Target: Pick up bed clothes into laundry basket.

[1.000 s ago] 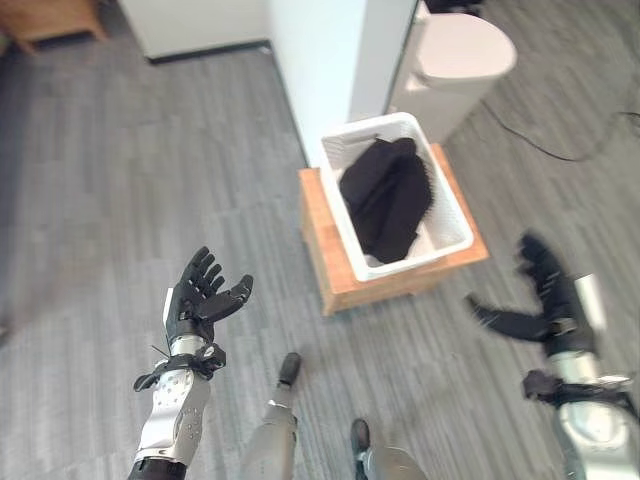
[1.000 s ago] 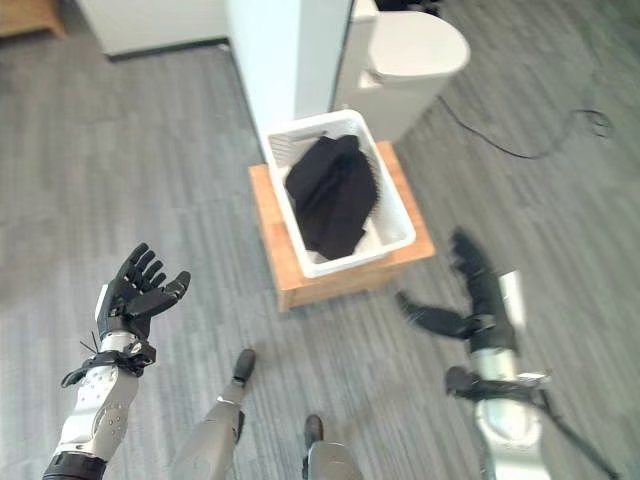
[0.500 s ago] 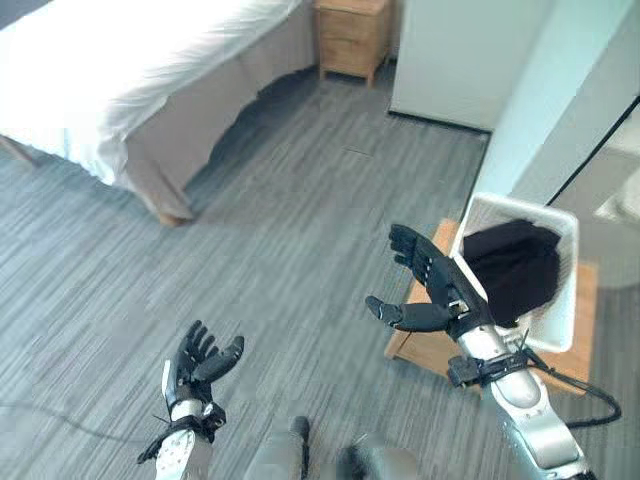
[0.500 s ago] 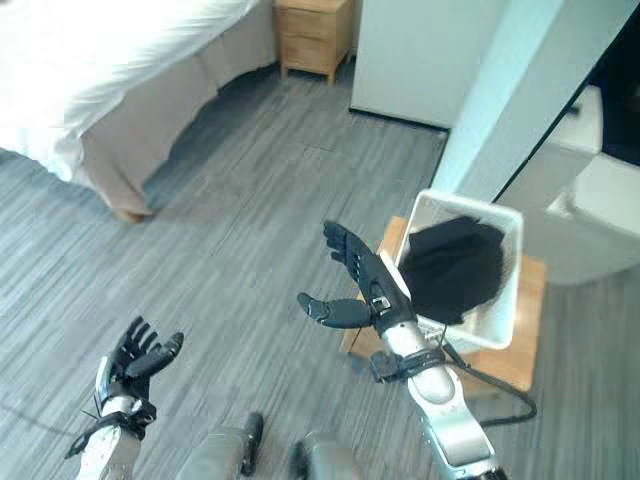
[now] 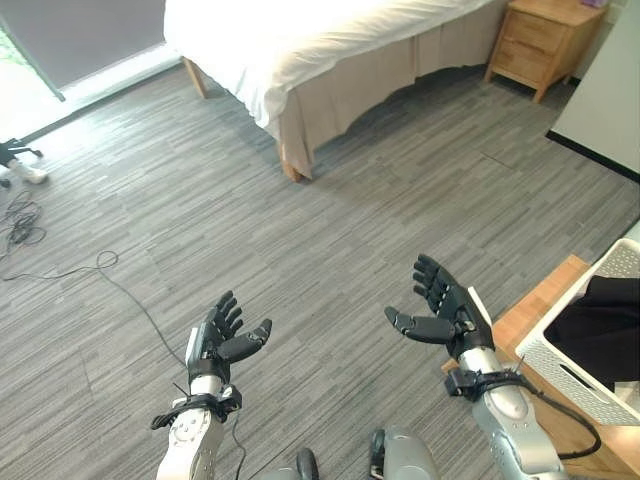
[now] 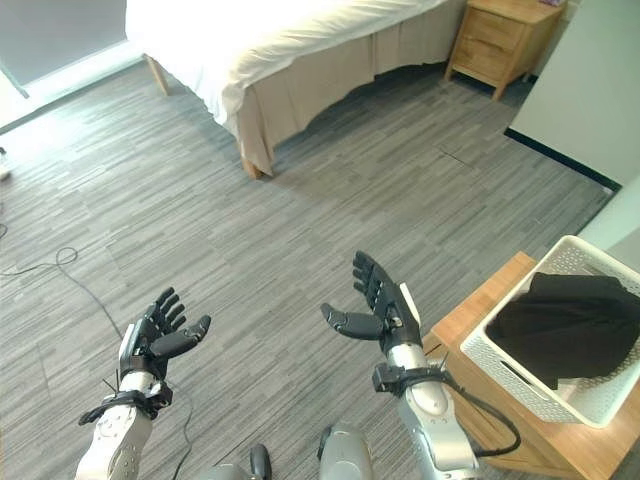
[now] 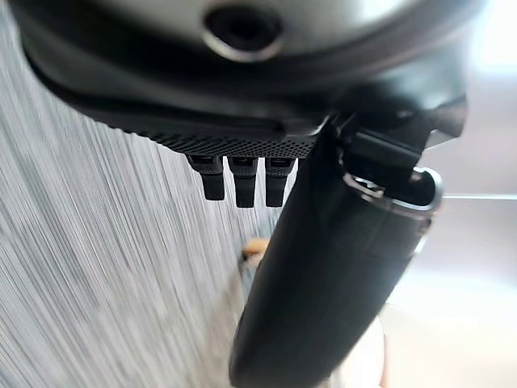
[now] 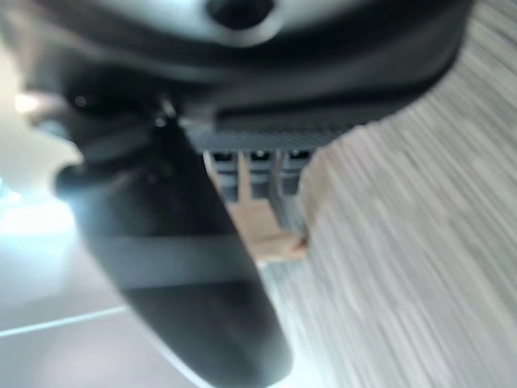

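Grey plank floor (image 6: 300,230) runs to white bed (image 6: 270,40), wooden nightstand (image 6: 500,40).

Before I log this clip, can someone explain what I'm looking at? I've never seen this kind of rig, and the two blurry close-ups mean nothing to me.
This is a two-legged humanoid robot seen through its own cameras. The two wide pictures come from a stereo camera on its head, looking down. The two close-ups are from cameras on each wrist, looking along the dark hand.

The left hand and right hand are both raised, open and holding nothing. Ahead stands a bed with white bedding, with a wooden nightstand beside it. To the robot's right, a white laundry basket sits on a low wooden stand and already holds a black garment. The floor is grey planking.
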Available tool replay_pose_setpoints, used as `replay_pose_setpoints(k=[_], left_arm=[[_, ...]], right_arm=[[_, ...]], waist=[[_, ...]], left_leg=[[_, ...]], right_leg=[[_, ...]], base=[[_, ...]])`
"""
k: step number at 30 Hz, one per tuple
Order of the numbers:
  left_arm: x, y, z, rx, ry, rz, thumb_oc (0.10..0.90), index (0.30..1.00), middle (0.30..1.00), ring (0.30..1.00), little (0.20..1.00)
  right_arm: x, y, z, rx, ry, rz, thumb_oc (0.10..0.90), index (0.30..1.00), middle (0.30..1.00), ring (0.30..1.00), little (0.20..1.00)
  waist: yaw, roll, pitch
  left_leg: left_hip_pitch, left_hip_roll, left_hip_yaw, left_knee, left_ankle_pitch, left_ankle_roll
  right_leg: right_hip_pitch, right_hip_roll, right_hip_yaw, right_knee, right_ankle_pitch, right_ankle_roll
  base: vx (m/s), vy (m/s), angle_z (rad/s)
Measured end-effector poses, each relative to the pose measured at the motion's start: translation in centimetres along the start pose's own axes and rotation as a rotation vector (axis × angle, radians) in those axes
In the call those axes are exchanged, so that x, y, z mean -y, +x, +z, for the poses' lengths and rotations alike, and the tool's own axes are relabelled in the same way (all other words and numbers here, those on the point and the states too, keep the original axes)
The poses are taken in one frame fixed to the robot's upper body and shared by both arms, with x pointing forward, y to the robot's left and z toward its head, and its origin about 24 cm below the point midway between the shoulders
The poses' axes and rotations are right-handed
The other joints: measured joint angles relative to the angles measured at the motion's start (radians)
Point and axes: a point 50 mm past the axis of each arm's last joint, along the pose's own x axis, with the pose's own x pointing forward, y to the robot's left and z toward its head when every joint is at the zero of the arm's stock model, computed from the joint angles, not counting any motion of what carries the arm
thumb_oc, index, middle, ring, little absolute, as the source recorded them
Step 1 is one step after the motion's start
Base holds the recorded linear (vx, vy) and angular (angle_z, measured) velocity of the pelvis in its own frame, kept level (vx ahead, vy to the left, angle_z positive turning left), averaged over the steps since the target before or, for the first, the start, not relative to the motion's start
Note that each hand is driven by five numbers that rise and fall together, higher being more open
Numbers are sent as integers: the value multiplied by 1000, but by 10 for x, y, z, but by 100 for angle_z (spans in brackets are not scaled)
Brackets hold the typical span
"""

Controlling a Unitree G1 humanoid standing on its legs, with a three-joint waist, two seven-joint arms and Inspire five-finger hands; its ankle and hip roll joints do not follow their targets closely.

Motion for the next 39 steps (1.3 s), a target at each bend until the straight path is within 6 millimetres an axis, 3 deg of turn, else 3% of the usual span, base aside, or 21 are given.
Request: replay_pose_setpoints(k=[2,3,4,5,6,7,11,15,21,26,39], left_arm=[[-7,-3,1,2,8,28,800,900,900,900,900],[-13,-5,0,-2,10,51,800,900,900,900,900],[-25,-12,-4,-20,27,91,800,900,900,900,900],[-30,-13,-3,-22,36,108,800,900,900,900,900],[-25,-13,-7,-28,8,111,800,900,900,900,900],[-12,-12,-9,-17,-45,103,800,900,900,900,900],[12,-15,-16,-43,-94,7,800,900,900,900,900],[29,-17,-22,-75,-92,-94,800,900,900,900,900],[22,-15,-20,-64,-96,-67,800,900,900,900,900],[14,-17,-21,-68,-91,-35,800,900,900,900,900],[15,-18,-22,-73,-90,-40,800,900,900,900,900]], right_arm=[[-3,-6,-11,-49,10,10,800,900,900,900,900],[-4,-11,-17,-73,24,10,800,900,900,900,900],[-10,-12,-24,-95,54,15,800,900,900,900,900],[-12,-14,-27,-103,79,9,800,900,900,900,900],[-7,-13,-29,-117,70,1,800,900,900,900,900],[2,-13,-35,-157,33,-10,800,900,900,900,900],[11,-6,-21,-117,7,-13,800,900,900,900,900],[16,-4,-18,-94,36,-57,800,900,900,900,900],[2,-5,-24,-116,66,-25,800,900,900,900,900],[2,-7,-26,-125,68,-10,800,900,900,900,900],[3,-13,-32,-149,74,-18,800,900,900,900,900]], waist=[[23,-1,0],[32,-2,0],[40,-14,-5],[64,-28,-13],[60,-5,-20],[59,18,-42],[71,23,-56],[64,0,-76],[64,-10,-89],[65,-12,-90],[53,-21,-104]], left_leg=[[-3,6,-5,-24,34,-2],[-2,3,-17,-28,23,15],[9,4,-19,-41,32,3],[23,2,-8,-70,53,-26],[28,21,-21,-95,69,-36],[29,48,-39,-124,84,-48],[24,94,-40,-127,89,-51],[18,101,-52,-125,90,-54],[22,103,-60,-127,97,-64],[31,92,-63,-129,97,-65],[43,93,-61,-137,96,-63]], right_leg=[[21,-55,-6,-17,0,2],[47,-72,-5,-55,2,0],[119,-88,-6,-206,20,-5],[158,-107,-50,-299,68,0],[183,-98,-84,-350,108,25],[213,-61,-108,-421,147,17],[209,-15,-115,-429,160,-4],[202,-6,-126,-415,151,-18],[211,-14,-138,-417,149,-19],[226,-23,-137,-418,146,-16],[229,-22,-133,-417,140,-8]], base=[[17,9,35],[-26,-52,2],[-54,-88,-14],[-58,-107,-13],[-17,-90,16],[-12,-56,21],[-30,-69,-4],[-47,-56,6],[-10,-30,5],[9,-13,4],[1,-1,0]])
